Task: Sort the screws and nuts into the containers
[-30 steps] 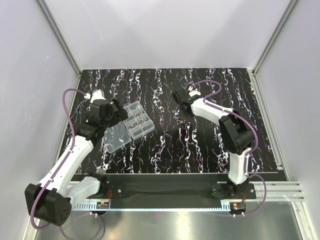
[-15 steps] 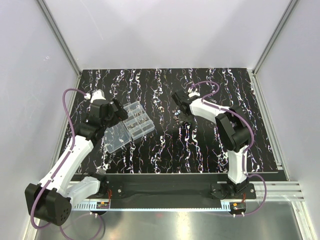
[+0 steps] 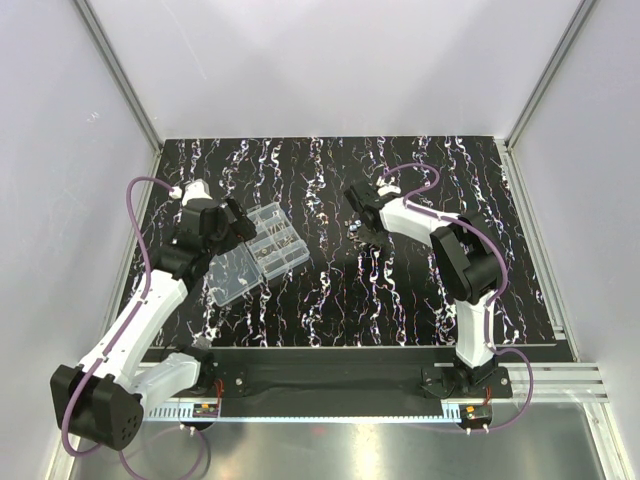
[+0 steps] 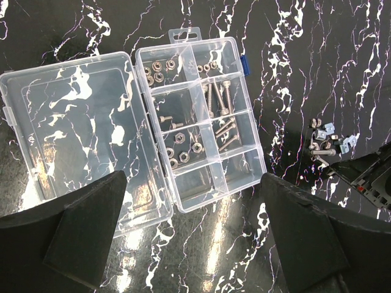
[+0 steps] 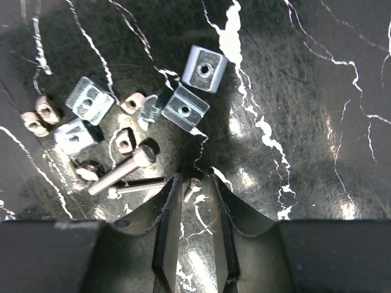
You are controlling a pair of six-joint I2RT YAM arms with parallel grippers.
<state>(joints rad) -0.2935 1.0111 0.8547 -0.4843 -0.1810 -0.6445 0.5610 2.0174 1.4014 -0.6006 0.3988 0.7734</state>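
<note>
Steel screw (image 5: 192, 186): lies on the desk (image 5: 317, 97) between the claw tips; the loose nuts (image 5: 183, 108) are heaped at 10 o'clock of it.
Risk: the tiny screw could be pinched off-centre and flicked away, or the thin screw (image 5: 137, 187) at 9 o'clock could be nudged.
Right claw (image 5: 194, 178): lowered to the desk, tips narrowly apart, no clamping seen.
Left claw (image 4: 192, 176): held wide apart above the open organiser box (image 4: 241, 168).

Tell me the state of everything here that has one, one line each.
Box: open, some compartments holding parts.
Lid: swung fully back, lying flat.
Left claw: open wide, above the box.
Right claw: open narrowly, tips either side of a small screw.
Pile: loose, unsorted.
</note>
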